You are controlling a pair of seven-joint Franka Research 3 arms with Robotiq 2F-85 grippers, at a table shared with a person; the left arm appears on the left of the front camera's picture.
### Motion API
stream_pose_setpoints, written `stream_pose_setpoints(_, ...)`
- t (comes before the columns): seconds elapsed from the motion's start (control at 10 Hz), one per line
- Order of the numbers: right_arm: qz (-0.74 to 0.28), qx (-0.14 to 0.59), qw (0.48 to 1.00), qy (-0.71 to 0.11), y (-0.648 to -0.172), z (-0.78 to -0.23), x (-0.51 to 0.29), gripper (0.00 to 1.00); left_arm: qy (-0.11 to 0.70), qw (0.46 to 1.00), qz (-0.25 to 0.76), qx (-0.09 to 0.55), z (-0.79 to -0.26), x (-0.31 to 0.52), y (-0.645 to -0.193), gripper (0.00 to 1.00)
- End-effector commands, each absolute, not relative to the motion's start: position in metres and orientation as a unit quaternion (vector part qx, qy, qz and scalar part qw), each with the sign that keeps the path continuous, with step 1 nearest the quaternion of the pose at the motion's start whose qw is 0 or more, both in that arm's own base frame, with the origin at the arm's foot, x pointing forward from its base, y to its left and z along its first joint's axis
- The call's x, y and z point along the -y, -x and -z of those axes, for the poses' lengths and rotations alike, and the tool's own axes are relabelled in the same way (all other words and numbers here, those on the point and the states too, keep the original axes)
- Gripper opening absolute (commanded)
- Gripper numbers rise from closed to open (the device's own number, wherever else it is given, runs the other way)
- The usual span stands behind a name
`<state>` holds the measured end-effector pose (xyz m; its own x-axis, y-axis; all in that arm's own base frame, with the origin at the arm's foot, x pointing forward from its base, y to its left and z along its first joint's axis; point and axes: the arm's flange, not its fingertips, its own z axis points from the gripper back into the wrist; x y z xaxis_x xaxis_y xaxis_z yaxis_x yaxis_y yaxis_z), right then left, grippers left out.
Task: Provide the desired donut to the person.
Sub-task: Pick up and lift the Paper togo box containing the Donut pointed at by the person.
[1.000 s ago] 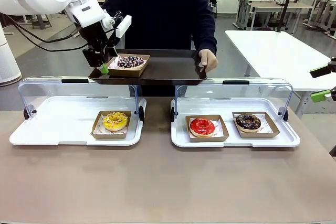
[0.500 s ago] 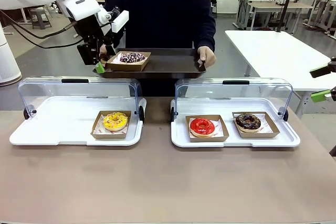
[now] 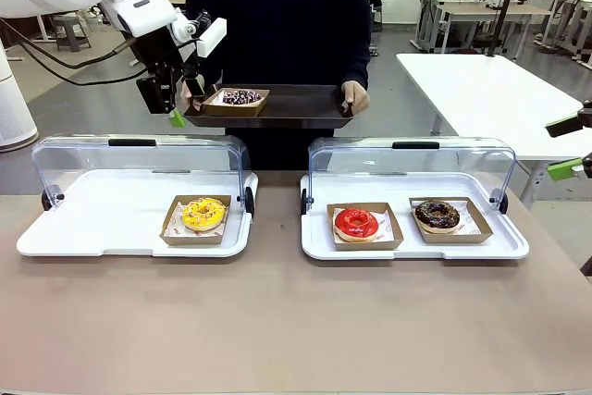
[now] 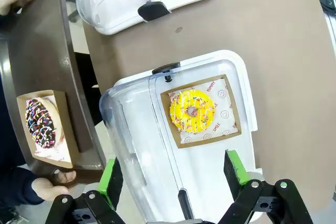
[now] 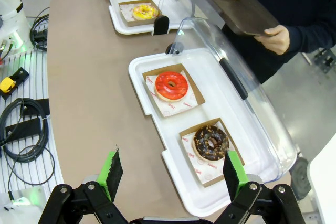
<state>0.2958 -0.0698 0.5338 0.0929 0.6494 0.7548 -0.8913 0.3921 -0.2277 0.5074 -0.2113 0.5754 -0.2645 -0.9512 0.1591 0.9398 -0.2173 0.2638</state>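
Sitting up at eleven o'clock in the front view is the sprinkle donut [image 3: 241,97], dark chocolate icing dotted with pink, white and blue sprinkles, in its own brown cardboard box [image 3: 222,108] lined with white paper. That box rides on the left end of a dark serving tray [image 3: 296,106], and the person [image 3: 287,16] in the navy sweatshirt has the tray level above the table's far edge, one hand [image 3: 354,99] at its three o'clock end and the other hand [image 4: 50,187] at the opposite end, seen from the left wrist. The left gripper [image 3: 176,114] hangs just off the tray's nine o'clock end, jaws spread wide with nothing between them, clear of the box. Down on the brown table [image 3: 277,321] are two white display cases, clear lids tipped up at the back. The left case [image 3: 92,233] carries a single yellow donut [image 3: 203,214] with sprinkles, in a cardboard box at its four o'clock corner. The right case [image 3: 507,245] carries two boxed donuts side by side: a glossy red donut [image 3: 356,223] at nine o'clock and a nut-topped chocolate donut [image 3: 437,216] at three o'clock. The right gripper [image 5: 172,167] hovers high off to the right of that right case, fingers wide apart and empty.
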Motion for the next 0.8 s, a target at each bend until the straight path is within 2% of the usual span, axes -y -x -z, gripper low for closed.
stream_pose_setpoints(0.0, -0.534, 0.423, 0.716, -0.156, -0.298, -0.533, 0.070, 1.00, -0.029, 0.610, 0.777, 0.153, -0.574, 0.212, -0.508, 1.00)
stream_pose_setpoints(0.1, -0.534, 0.423, 0.716, -0.156, -0.298, -0.533, 0.070, 1.00, -0.018, 0.606, 0.780, 0.155, -0.575, 0.211, -0.507, 1.00)
stream_pose_setpoints(0.3, -0.534, 0.423, 0.716, -0.156, -0.298, -0.533, 0.070, 1.00, 0.021, 0.627, 0.759, 0.172, -0.630, 0.170, -0.453, 1.00)
stream_pose_setpoints(0.4, -0.534, 0.423, 0.716, -0.156, -0.298, -0.533, 0.070, 1.00, 0.050, 0.639, 0.743, 0.192, -0.636, 0.141, -0.429, 1.00)
stream_pose_setpoints(0.6, -0.534, 0.423, 0.716, -0.156, -0.298, -0.533, 0.070, 1.00, 0.071, 0.648, 0.717, 0.249, -0.618, 0.087, -0.388, 1.00)
stream_pose_setpoints(0.7, -0.534, 0.423, 0.716, -0.156, -0.298, -0.533, 0.070, 1.00, 0.073, 0.633, 0.714, 0.290, -0.605, 0.065, -0.374, 1.00)
